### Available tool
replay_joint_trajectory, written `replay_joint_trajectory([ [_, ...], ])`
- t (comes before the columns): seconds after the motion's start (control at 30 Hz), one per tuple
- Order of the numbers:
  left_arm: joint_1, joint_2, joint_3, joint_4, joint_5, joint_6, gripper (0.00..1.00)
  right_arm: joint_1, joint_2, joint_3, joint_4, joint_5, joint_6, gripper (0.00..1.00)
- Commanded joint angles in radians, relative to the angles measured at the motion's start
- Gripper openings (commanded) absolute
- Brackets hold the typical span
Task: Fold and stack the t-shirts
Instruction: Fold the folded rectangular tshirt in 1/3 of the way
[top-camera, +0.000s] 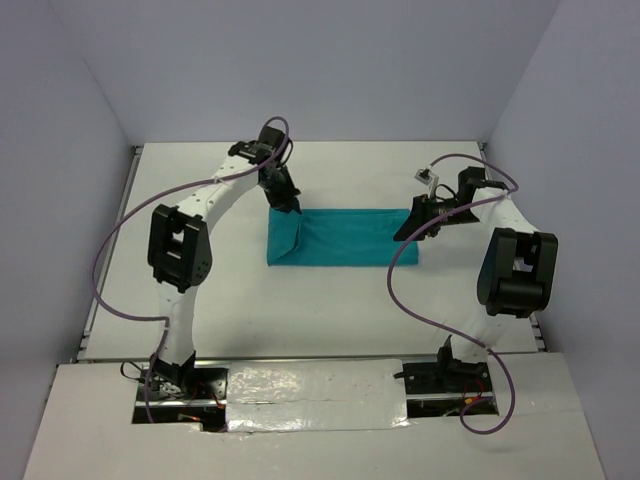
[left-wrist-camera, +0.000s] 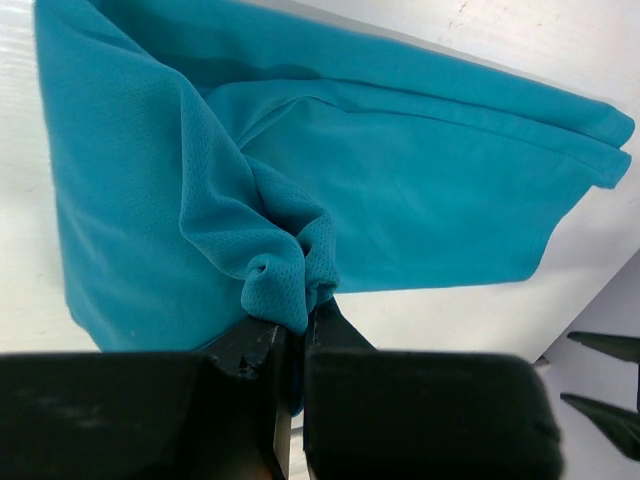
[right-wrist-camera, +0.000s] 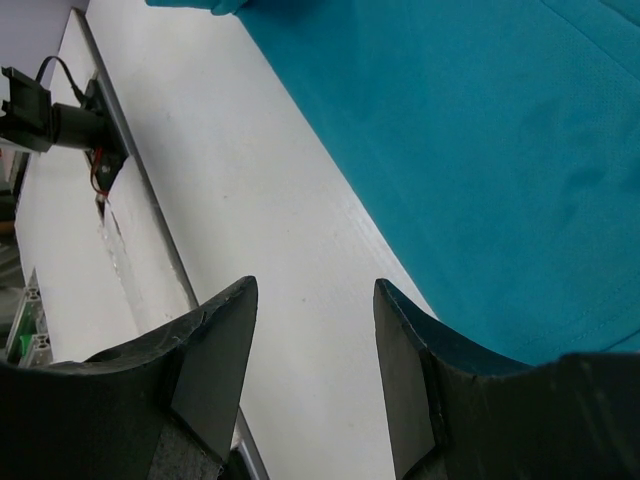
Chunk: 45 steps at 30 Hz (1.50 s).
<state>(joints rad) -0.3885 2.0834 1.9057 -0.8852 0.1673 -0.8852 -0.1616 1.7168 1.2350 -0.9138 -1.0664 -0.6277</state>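
White tabletop (top-camera: 300, 300) under the folded teal mesh shirt (top-camera: 350, 238), left gripper (left-wrist-camera: 300, 325) pinching its bunched corner, right gripper (right-wrist-camera: 312, 300) spread wide beside it.

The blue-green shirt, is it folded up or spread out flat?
Folded. The shirt lies as a narrow strip with layered edges, and the left fingers pinch one bunched end.
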Motion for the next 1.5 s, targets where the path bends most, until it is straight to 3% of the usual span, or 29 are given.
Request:
replay_joint_trajectory([
  [0.0,-0.030,0.050,0.096,-0.066,-0.032,-0.057,0.00,-0.009,-0.051,-0.006,-0.007,-0.033,-0.027,0.58],
  [0.33,-0.090,0.162,0.191,-0.086,-0.063,-0.107,0.00,-0.012,-0.040,-0.019,-0.004,-0.040,-0.029,0.58],
  [1.47,-0.112,0.222,0.078,0.106,-0.049,-0.308,0.00,-0.012,-0.029,-0.043,-0.002,-0.037,-0.047,0.58],
])
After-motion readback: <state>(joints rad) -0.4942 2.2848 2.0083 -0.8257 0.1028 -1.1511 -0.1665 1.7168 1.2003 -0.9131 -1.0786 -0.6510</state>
